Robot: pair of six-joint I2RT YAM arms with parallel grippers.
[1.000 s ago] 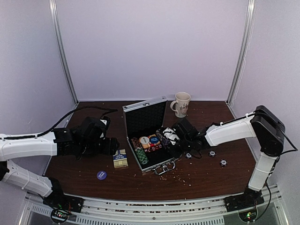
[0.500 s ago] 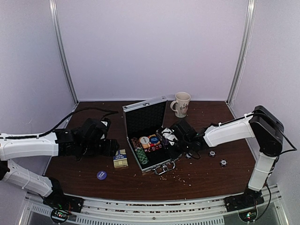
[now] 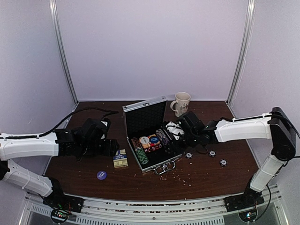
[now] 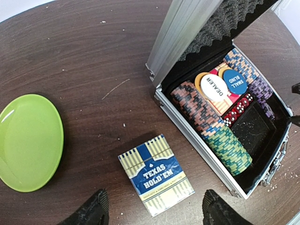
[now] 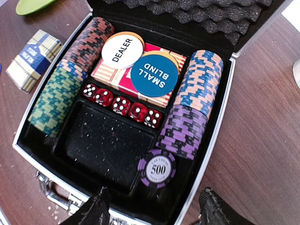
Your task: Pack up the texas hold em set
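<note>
Briefcase [image 3: 146,116] stands open at centre of the top view, lid raised. Left gripper [image 4: 154,214] has its fingers spread and empty, above the card deck box [image 4: 156,174], which lies on the table left of the case. Right gripper [image 5: 154,210] is likewise spread and empty over the case's near rim. A purple 500 chip [image 5: 157,168] lies flat inside the case. Three loose chips [image 3: 212,153] lie to the right of the case.

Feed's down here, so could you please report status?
Left end effector open over card deck box. Right end effector open above open briefcase. Nothing in the way.

Green plate [image 4: 28,140] and patterned mug [image 3: 181,103] on dark wooden table [image 4: 70,56], perhaps crumb-strewn.
</note>
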